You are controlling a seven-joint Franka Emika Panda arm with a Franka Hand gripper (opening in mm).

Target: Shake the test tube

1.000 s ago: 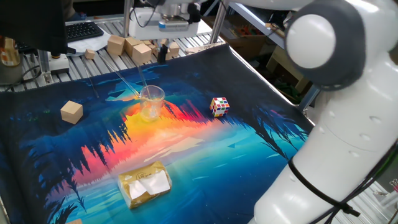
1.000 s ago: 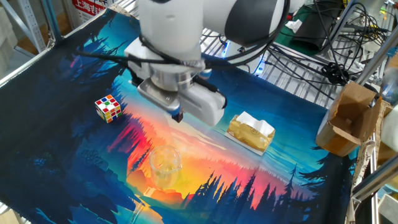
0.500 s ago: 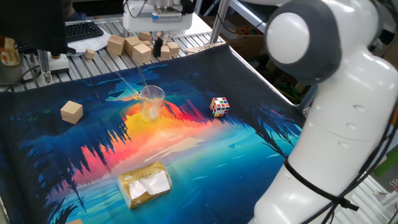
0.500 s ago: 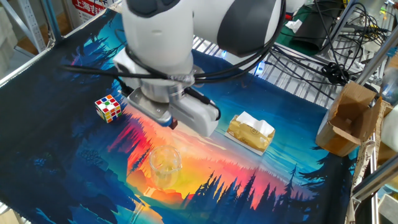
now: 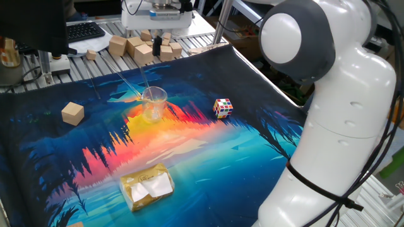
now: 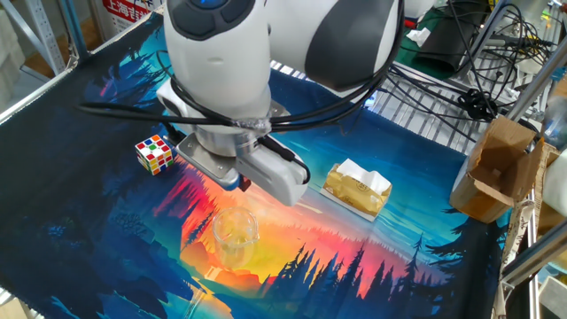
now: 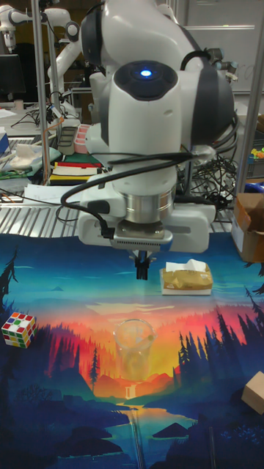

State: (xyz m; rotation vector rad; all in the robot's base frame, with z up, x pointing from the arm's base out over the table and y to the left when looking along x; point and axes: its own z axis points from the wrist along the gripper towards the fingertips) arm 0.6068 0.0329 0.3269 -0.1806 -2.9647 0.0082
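Observation:
The test tube (image 5: 128,84) is a thin clear tube lying slanted on the printed mat, running from the beaker toward the far left. In the tall fixed view the test tube (image 7: 136,436) shows faintly just in front of the beaker. A clear glass beaker (image 5: 153,102) (image 6: 235,234) (image 7: 134,349) stands upright mid-mat. A second thin clear rod (image 5: 144,81) lies beside the tube. My gripper (image 5: 156,45) (image 7: 141,268) hangs above the mat, behind and higher than the beaker. Its dark fingers are together with nothing between them. In the other fixed view the fingers are hidden behind the hand.
A Rubik's cube (image 5: 222,107) (image 6: 154,154) sits right of the beaker. A wooden block (image 5: 72,113) lies at the left. A yellow packet with white paper (image 5: 147,186) (image 6: 357,188) lies near the front. Several wooden blocks (image 5: 136,47) line the far edge. A cardboard box (image 6: 496,168) stands on a corner of the mat.
The arm has swung, carrying the gripper a little left and toward the beaker's side of the mat. The tube, rod and beaker have not moved.

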